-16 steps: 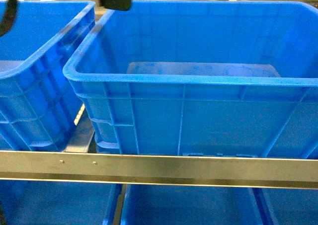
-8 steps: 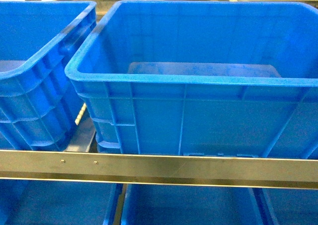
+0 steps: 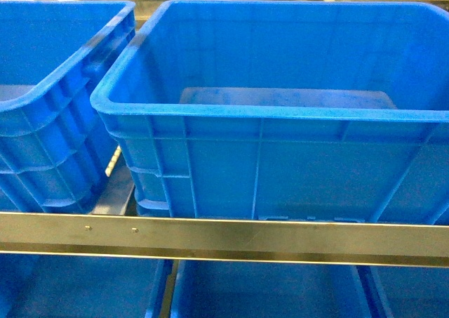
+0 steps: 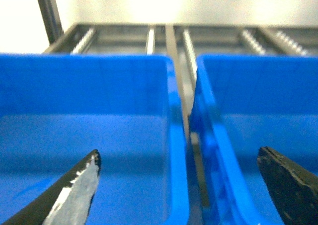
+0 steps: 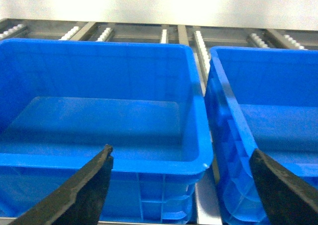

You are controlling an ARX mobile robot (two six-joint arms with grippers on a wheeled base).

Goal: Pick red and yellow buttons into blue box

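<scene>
The red and yellow buttons are out of view in every frame. The blue box (image 3: 266,114) fills the middle and right of the head view, a deep crate with a thick rim, ribbed walls and a scuffed pale floor. Neither gripper shows in the head view. In the left wrist view my left gripper (image 4: 180,154) is open, with nothing between its fingers, above the gap between two blue crates. In the right wrist view my right gripper (image 5: 182,150) is open too and holds nothing, facing the front walls of two blue crates.
A second deep blue crate (image 3: 49,86) stands close to the left of the box. A metal shelf rail (image 3: 224,237) runs across the front, with more blue bins (image 3: 266,290) on the level below. Roller tracks (image 5: 201,46) lie behind the crates.
Dark parts of an arm at the top left of the head view one second ago have left that view. The crates have not moved.
</scene>
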